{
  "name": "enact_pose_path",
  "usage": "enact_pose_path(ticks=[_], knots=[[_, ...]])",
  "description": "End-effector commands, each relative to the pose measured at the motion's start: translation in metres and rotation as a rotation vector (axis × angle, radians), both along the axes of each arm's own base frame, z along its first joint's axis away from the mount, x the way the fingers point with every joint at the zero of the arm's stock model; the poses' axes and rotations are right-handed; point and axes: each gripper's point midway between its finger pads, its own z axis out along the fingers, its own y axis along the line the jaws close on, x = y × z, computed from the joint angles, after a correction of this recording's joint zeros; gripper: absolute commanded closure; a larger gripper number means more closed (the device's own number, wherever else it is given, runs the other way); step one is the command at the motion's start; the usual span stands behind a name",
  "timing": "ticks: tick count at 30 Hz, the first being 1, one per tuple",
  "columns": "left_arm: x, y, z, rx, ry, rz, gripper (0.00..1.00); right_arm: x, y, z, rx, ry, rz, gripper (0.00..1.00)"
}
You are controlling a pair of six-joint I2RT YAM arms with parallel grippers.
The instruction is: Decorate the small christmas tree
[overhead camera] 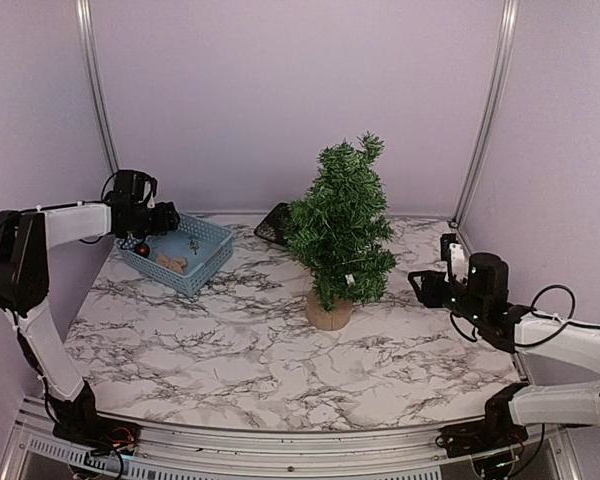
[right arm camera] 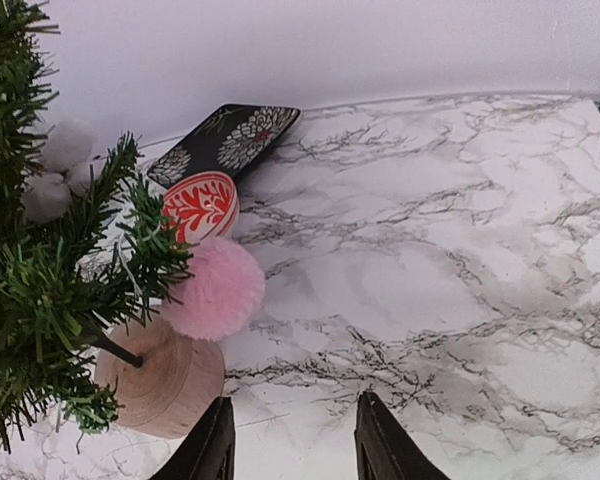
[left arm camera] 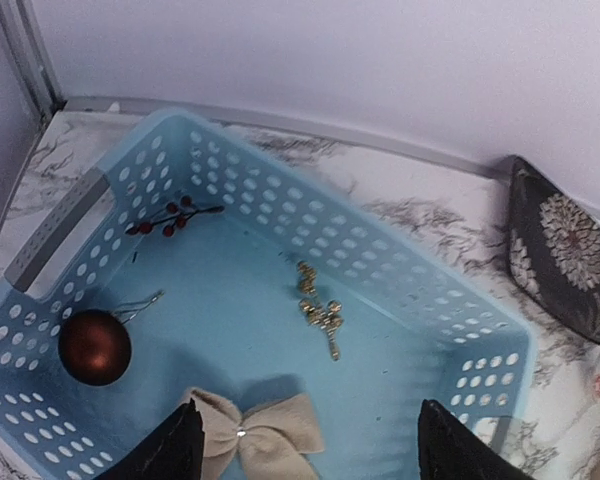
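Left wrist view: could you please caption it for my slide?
Blue basket holding red bauble, beige bow, gold bells and berry sprig, beside a patterned dish.

Nothing readable here.
The red-and-white painted ornament [right arm camera: 202,205] and the dark flat dish [right arm camera: 230,135] only show floral patterns, no letters or numbers.

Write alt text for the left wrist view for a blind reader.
A light blue perforated plastic basket holds a dark red ball ornament, a beige fabric bow, a red berry sprig and a gold bead cluster, with the open left gripper above it. A dark flower-patterned dish lies beside it on the white marbled table.
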Motion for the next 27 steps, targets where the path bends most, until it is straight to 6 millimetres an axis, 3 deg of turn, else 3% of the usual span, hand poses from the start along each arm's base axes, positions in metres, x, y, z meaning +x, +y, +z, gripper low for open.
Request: enact_pose_path(ticks=[1,7,16,21,27], knots=[[-0.007,0.019,-0.033,0.143,0.183,-0.034,0.29,0.010,-0.010,0.032,-0.086,-0.071,-0.029,0.58],[-0.014,0.041,-0.049,0.293,0.315,-0.008,0.33,0.011,-0.008,0.034,-0.102,-0.071,-0.013,0.56],[-0.001,0.055,-0.066,0.425,0.421,-0.008,0.38,0.015,0.000,0.024,-0.080,-0.052,0.012,0.56],[-0.015,0.058,-0.077,0.472,0.481,-0.009,0.42,0.016,0.002,0.021,-0.071,-0.049,0.022,0.56],[-0.050,0.063,-0.084,0.586,0.570,0.009,0.43,0.014,0.002,0.020,-0.063,-0.053,0.021,0.55]])
